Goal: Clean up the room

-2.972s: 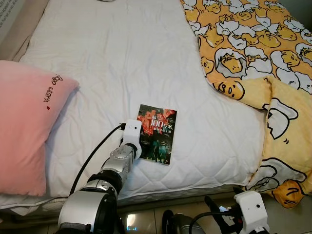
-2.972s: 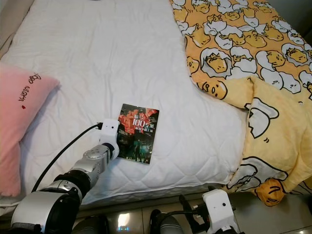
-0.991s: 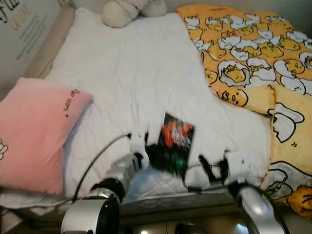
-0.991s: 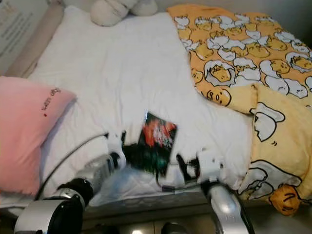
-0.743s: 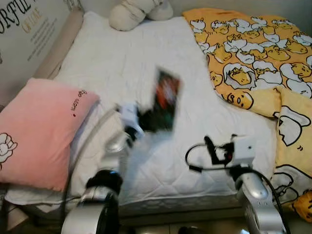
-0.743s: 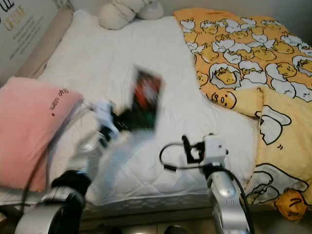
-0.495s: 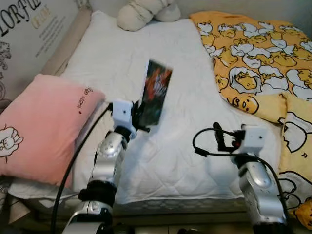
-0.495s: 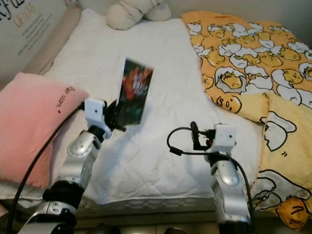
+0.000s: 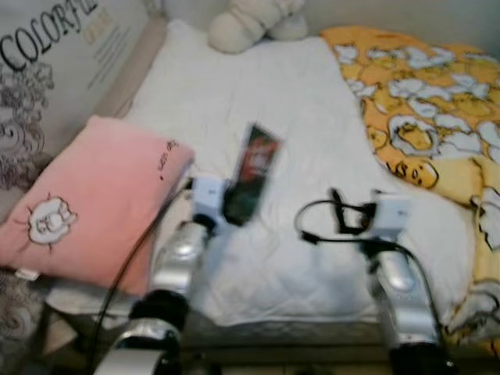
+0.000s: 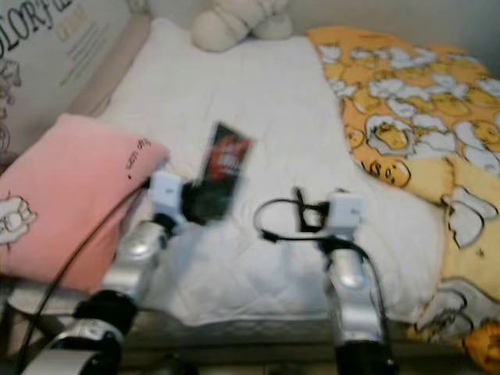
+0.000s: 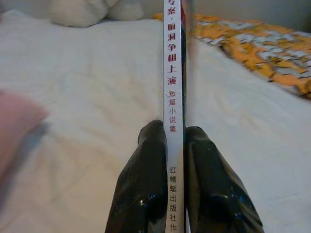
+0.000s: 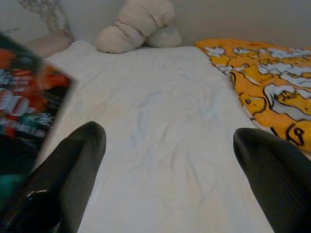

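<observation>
head views down, wrist views along bed [image 9: 297, 101]

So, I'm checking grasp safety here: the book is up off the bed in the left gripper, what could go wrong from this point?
1. The left gripper pinches the book only at its lower spine end, so the tall free part could swing or slip out.
2. The right gripper hangs open close beside the book; the arms might knock it.
3. If it drops, it may land on the white mattress or the pink pillow, and bend.
</observation>
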Robot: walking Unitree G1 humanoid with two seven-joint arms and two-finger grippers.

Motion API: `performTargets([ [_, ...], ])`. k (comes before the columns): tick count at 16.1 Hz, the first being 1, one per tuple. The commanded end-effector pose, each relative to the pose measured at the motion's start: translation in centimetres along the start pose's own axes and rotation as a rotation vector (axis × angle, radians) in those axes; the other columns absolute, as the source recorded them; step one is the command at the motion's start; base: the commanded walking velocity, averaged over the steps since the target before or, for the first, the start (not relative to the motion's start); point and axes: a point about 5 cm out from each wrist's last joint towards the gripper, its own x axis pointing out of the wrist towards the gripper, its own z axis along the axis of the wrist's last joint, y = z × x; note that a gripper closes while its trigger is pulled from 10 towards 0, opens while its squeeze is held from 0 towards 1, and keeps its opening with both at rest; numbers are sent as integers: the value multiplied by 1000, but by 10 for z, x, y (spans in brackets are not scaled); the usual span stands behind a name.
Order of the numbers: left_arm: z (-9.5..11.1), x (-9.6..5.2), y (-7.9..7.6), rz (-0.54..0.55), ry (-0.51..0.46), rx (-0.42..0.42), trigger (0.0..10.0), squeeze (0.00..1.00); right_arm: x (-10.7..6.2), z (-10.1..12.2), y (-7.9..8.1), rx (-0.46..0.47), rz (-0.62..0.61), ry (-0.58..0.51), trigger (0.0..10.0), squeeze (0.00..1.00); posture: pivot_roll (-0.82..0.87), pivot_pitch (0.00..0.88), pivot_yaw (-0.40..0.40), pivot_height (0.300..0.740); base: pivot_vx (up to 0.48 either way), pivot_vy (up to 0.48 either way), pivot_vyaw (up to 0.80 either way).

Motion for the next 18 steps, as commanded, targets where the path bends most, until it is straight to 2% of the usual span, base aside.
performTargets([
  [1,12,7,-11,-27,-54,0,10000,0,-2,-4,-12,4,-60,29,10000,0,23,0,-35,740,0,480,0],
  [2,14,9,-14,-28,-68,-21,10000,0,0,1,-7,-31,-36,-10,10000,0,9,0,-15,740,0,480,0],
  [4,19,15,-20,-58,-81,8,10000,0,2,0,-8,-20,-57,-15,10000,0,7,0,-7,740,0,480,0],
  [8,28,27,-29,-104,-42,15,10000,0,0,-4,-7,-25,-54,-6,10000,0,1,0,0,740,0,0,0],
  [10,33,39,-49,-195,13,9,10000,0,-3,-7,-3,-26,-43,5,10000,0,-14,0,-4,740,0,0,0],
  [11,35,45,-57,-220,37,-18,10000,0,-6,-8,-2,-27,-37,8,10000,0,-23,0,-5,740,0,0,0],
  [12,38,49,-68,-271,75,-138,10000,0,-9,-9,-1,-32,-29,13,10000,0,-37,0,-5,740,0,0,0],
  [14,50,56,-84,-343,78,-339,10000,0,-16,-10,-1,-55,-9,24,10000,0,-75,0,2,740,0,0,0],
  [15,48,59,-92,-326,121,-375,10000,0,-24,-10,-2,-74,4,32,10000,0,-101,0,4,740,0,0,0],
  [17,40,57,-107,-301,183,-397,10000,0,-48,-3,-6,-117,32,42,10000,0,-191,0,-2,740,0,0,0],
  [18,35,56,-110,-275,211,-423,10000,0,-58,-1,-8,-133,44,51,10000,0,-248,27,-22,740,0,0,0],
])
